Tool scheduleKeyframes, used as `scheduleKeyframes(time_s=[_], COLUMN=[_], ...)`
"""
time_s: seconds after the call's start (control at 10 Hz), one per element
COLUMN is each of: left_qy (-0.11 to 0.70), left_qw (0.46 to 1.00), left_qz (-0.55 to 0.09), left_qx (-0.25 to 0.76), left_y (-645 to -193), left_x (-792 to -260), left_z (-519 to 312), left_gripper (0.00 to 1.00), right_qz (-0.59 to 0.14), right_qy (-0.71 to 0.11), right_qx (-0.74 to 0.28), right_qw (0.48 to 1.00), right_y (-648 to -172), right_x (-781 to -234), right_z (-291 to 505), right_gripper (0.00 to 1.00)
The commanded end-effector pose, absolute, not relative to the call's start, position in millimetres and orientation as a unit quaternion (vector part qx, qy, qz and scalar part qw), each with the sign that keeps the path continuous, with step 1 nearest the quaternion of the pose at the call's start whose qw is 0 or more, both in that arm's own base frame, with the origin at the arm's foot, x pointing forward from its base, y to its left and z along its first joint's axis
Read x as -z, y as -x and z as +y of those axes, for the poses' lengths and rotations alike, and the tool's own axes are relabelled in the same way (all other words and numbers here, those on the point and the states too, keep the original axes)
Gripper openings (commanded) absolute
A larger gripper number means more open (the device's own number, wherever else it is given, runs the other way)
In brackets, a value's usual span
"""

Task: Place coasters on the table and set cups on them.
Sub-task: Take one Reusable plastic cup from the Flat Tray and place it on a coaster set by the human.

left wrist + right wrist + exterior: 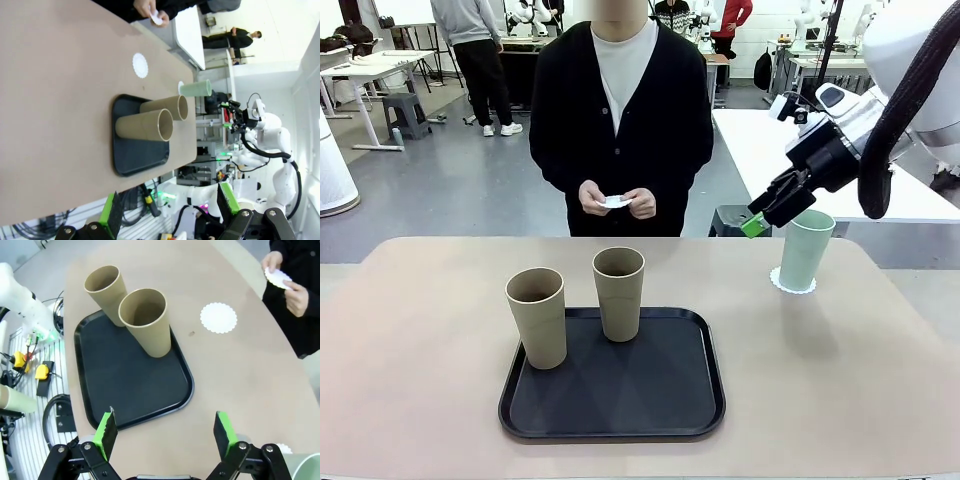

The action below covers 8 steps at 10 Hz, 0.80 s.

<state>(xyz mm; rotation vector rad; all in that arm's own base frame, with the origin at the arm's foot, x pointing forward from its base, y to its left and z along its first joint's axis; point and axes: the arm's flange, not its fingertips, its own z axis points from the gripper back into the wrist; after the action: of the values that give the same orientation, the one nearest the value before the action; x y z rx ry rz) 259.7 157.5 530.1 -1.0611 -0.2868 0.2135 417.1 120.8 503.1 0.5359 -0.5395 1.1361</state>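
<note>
Two tan cups (pixel 537 316) (pixel 619 293) stand upright on the black tray (pixel 620 400). At the table's (pixel 420 350) far right, the mint cup (pixel 806 249) stands on a coaster (pixel 792 287). My right gripper (pixel 767 212) hangs open just above and left of that cup's rim, holding nothing. In the right wrist view, its fingers (pixel 106 432) spread over the tray's (pixel 125 385) near edge, and a bare coaster (pixel 218 317) lies right of the tan cups (pixel 147 322). The person holds another coaster (pixel 615 201) in both hands. My left gripper (pixel 167 207) is open and empty, well off from the tray (pixel 135 160).
The person stands at the far side of the table, hands held above its edge. A white table (pixel 760 150) sits behind at the right. Bare tabletop lies left of the tray and along the near edge.
</note>
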Motion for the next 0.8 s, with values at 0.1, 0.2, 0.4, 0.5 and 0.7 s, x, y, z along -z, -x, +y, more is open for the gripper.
scheduleKeyframes(time_s=[0.1,0.2,0.4,0.5,0.7], left_qy=[0.509,0.509,0.509,0.509,0.509], left_qw=[0.844,0.844,0.844,0.844,0.844], left_qz=[-0.139,-0.139,-0.139,-0.139,-0.139], left_qx=[-0.096,-0.096,-0.096,-0.096,-0.096], left_y=[-259.0,-259.0,-259.0,-259.0,-259.0], left_x=[-531.5,-531.5,-531.5,-531.5,-531.5], left_z=[158.5,158.5,158.5,158.5,158.5], left_gripper=[1.00,1.00,1.00,1.00,1.00], right_qz=[-0.249,-0.279,-0.337,-0.376,-0.455], right_qy=[-0.248,-0.259,-0.293,-0.317,-0.358], right_qx=[-0.525,-0.574,-0.703,-0.723,-0.686], right_qw=[0.775,0.725,0.554,0.485,0.441], right_y=[-417.1,-417.5,-428.6,-433.5,-441.0], right_x=[-503.1,-497.8,-478.3,-462.5,-425.2], right_z=[120.8,112.3,140.6,154.6,161.2], right_gripper=[1.00,1.00,1.00,1.00,1.00])
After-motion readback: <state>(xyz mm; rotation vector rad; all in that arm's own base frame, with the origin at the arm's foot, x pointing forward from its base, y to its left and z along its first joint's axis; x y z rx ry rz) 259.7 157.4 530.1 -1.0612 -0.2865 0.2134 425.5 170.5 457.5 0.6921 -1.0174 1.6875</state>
